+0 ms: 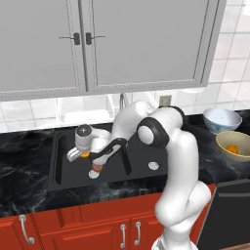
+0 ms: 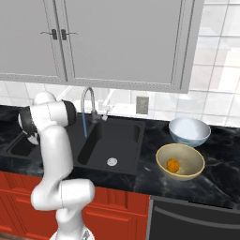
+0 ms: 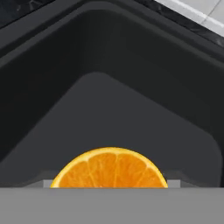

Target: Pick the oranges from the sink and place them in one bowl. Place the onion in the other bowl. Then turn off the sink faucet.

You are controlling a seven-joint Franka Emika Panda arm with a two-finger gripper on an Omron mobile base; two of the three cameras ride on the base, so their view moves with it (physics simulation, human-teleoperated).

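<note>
Sink (image 3: 109, 100) basin, close-up orange (image 3: 110, 168) below gripper (image 1: 82, 155)

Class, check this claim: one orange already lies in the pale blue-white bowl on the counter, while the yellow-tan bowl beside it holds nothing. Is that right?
Not quite: the bowls are swapped. In the right base view the orange lies in the yellow-tan bowl, and the pale blue-white bowl beside it on the counter holds nothing.
</note>
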